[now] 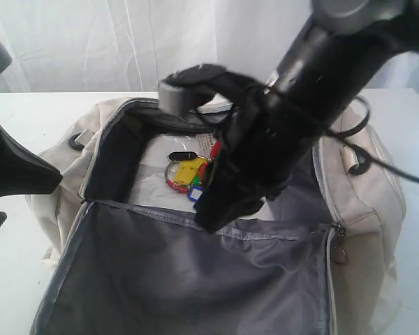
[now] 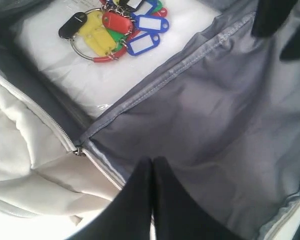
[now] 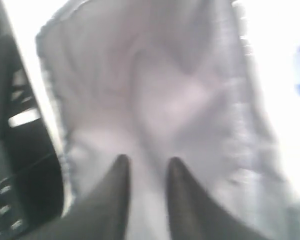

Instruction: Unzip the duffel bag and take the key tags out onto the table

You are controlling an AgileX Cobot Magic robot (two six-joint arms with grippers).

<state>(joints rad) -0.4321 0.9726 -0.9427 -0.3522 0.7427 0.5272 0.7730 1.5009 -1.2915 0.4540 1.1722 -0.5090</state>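
Okay, your key tags (image 2: 115, 30) lie inside the unzipped duffel bag (image 1: 366, 202), midway across the table (image 1: 28, 118). Your right gripper (image 3: 147, 182), fingers apart, hangs just beside them over the grey lining (image 1: 195, 279). Your left gripper (image 2: 152, 187), fingers together, hovers at the bag's left side. There's bare tabletop towards both far corners.

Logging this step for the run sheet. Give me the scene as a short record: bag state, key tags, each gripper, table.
duffel bag: unzipped, top flap folded open, grey lining showing
key tags: inside the bag on its white bottom, not held
left gripper: shut, nothing seen in it, at the bag's opened edge
right gripper: open, reaching into the bag over the lining; view blurred
table: white, bag resting on it, tags not yet on it
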